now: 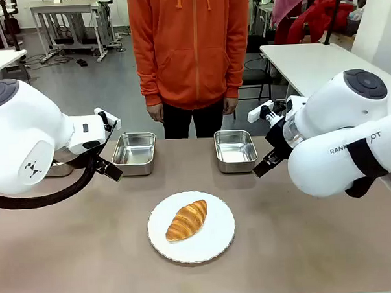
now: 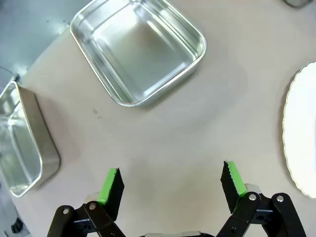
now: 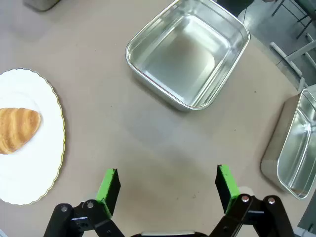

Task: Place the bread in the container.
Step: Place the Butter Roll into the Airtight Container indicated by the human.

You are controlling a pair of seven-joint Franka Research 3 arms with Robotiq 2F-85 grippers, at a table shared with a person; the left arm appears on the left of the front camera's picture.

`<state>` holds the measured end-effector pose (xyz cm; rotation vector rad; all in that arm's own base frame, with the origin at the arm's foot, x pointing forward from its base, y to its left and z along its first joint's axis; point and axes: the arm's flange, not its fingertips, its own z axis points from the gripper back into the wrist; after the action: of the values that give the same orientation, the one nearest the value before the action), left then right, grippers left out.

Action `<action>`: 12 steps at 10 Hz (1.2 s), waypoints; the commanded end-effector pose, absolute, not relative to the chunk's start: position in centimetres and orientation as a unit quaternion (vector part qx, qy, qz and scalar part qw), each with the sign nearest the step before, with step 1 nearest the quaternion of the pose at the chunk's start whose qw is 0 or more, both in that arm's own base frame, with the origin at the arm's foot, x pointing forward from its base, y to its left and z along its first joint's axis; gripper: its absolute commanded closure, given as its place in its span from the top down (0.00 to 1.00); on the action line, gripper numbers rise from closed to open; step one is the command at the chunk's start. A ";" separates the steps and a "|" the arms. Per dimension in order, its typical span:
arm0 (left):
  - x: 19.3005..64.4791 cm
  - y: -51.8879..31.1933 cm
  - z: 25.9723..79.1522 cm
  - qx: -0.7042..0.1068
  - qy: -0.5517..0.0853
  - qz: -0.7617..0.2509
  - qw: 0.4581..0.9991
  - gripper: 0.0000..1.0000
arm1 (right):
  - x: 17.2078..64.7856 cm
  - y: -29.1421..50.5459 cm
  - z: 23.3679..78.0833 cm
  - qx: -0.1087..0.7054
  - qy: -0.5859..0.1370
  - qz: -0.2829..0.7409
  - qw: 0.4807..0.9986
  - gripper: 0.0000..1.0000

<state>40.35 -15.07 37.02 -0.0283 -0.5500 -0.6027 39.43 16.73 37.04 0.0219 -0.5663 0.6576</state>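
The left gripper (image 2: 173, 178) is wide open and holds nothing. Its green pads (image 2: 109, 185) hang over the bare brown table (image 2: 163, 128). A shiny first pan (image 2: 138, 49) sits ahead of this gripper, and it is empty. A second pan (image 2: 19, 143) lies off to its left side in its own camera view, partly cut off at the edge. The wavy rim of a white plate (image 2: 298, 128) shows on its right side.

The right gripper (image 3: 167, 181) is wide open too, with nothing between its fingers. A third pan (image 3: 187, 54) sits ahead of it, also empty. A fourth pan (image 3: 294, 148) lies close on its right side. The bread (image 3: 17, 129) lies on the plate, ahead of this gripper and off to its left. The bread is not in any pan and touches no gripper.

From the front, the bread on its plate lies between the two grippers, a little closer to the robot than they are. A person (image 1: 191, 49) in an orange top stands at the far side of the table, hands down.
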 end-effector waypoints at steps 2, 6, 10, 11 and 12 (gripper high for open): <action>40.4 -15.1 37.0 -0.014 -0.268 -0.293 0.918 1.00 | 39.4 16.7 37.0 0.011 -0.274 0.319 0.907 1.00; 40.4 -15.1 37.0 -0.014 -0.268 -0.293 0.918 1.00 | 39.4 16.7 37.0 0.011 -0.274 0.319 0.907 1.00; 40.4 -15.1 37.0 -0.014 -0.268 -0.293 0.918 1.00 | 39.4 16.8 37.0 0.010 -0.274 0.320 0.907 1.00; 40.4 -15.1 37.0 -0.014 -0.267 -0.293 0.918 1.00 | 40.0 17.1 39.4 0.023 -0.283 0.325 0.902 1.00; 41.1 -14.8 40.6 -0.024 -0.273 -0.303 0.913 1.00 | 41.0 16.9 43.0 0.014 -0.290 0.319 0.902 1.00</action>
<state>40.57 -15.14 37.66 -0.0297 -0.5569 -0.6044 40.03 17.11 39.06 0.0233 -0.5915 0.6597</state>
